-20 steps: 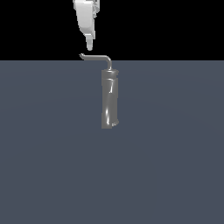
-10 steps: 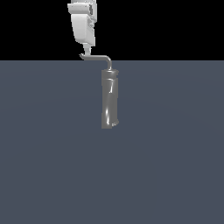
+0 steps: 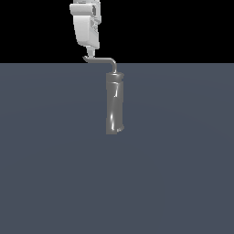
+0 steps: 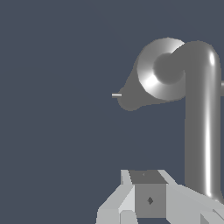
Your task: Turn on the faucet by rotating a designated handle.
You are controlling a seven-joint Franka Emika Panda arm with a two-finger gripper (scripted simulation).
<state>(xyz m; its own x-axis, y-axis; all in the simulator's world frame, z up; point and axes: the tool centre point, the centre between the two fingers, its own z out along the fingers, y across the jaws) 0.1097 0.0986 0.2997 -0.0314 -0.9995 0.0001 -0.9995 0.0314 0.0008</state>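
The faucet (image 3: pixel 114 104) is a tall glossy dark-grey cylinder standing upright in the middle of the exterior view. Its handle (image 3: pixel 103 61), a thin silver bent rod, reaches from the top toward the exterior view's left and ends in a small upturned tip. My white gripper (image 3: pixel 90 53) hangs straight down over that tip, with its fingertips right at the end of the rod and its fingers together, holding nothing. In the wrist view the faucet top (image 4: pixel 159 70) shows from above. The handle (image 4: pixel 200 122) runs along beside my gripper (image 4: pixel 149 199).
A flat dark blue-grey floor (image 3: pixel 55 173) spreads around the faucet. Above it the background is black.
My gripper has come down toward the handle's tip and now sits right at it. The handle and faucet look unmoved.
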